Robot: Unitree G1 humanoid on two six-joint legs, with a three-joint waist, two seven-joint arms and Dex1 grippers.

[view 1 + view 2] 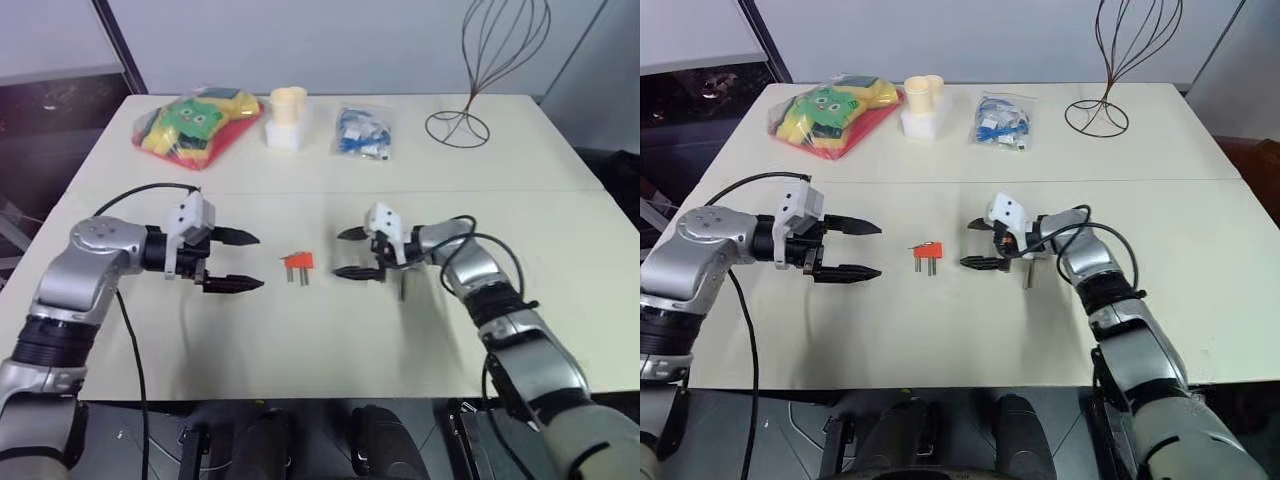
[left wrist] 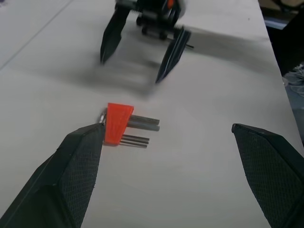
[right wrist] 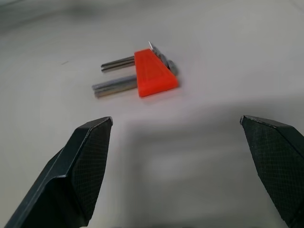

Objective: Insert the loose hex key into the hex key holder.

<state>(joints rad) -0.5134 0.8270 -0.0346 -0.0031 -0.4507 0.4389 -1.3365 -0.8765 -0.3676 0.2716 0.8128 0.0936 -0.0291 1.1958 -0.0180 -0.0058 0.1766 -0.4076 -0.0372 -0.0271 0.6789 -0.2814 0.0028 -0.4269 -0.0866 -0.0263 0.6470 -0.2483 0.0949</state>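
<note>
The orange hex key holder (image 1: pixel 298 262) is laid flat near the middle of the table (image 1: pixel 300 340), its several short grey keys pointed toward 6 o'clock, so its long axis runs from 12 to 6. It is flanked by the left end effector (image 1: pixel 258 262) at 9 o'clock and the right end effector (image 1: pixel 338 254) at 3 o'clock. Both are spread wide, empty and aimed inward, judged as readiness for a grasp. A thin grey rod, taken to be the loose hex key (image 1: pixel 402 288), is seen beneath the right wrist, lying roughly 12 to 6.
</note>
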